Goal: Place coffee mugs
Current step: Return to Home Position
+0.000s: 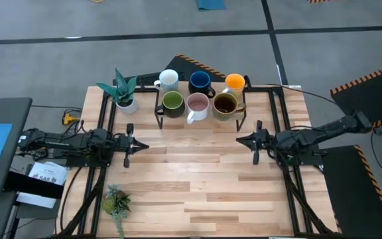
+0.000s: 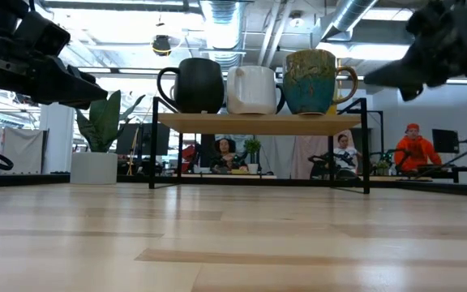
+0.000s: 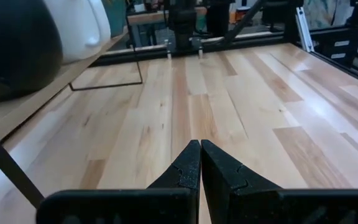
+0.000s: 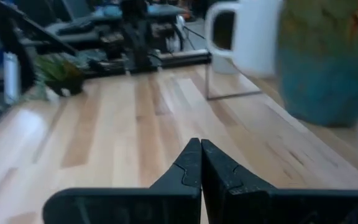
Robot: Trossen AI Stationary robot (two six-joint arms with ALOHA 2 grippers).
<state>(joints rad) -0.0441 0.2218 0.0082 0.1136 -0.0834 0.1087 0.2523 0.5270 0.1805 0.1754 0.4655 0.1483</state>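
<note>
Six mugs stand upright on a small wooden shelf with black wire legs (image 1: 243,118) at the table's far middle. White (image 1: 168,79), dark blue (image 1: 199,82) and orange (image 1: 235,82) are behind. Olive green (image 1: 172,103), pink (image 1: 197,104) and brown (image 1: 225,104) are in front. The low view shows the front row, with the brown mug (image 2: 314,81) on the right. My left gripper (image 1: 145,147) is shut, hovering near and to the left of the shelf. My right gripper (image 1: 239,139) is shut, near and to the right of it. Both point toward the table's middle and hold nothing.
A leafy plant in a white pot (image 1: 125,94) stands left of the shelf. A small succulent (image 1: 116,202) lies near the table's left near corner. Bare wooden table (image 1: 197,179) spreads between and in front of the arms. People sit in the room beyond (image 2: 416,146).
</note>
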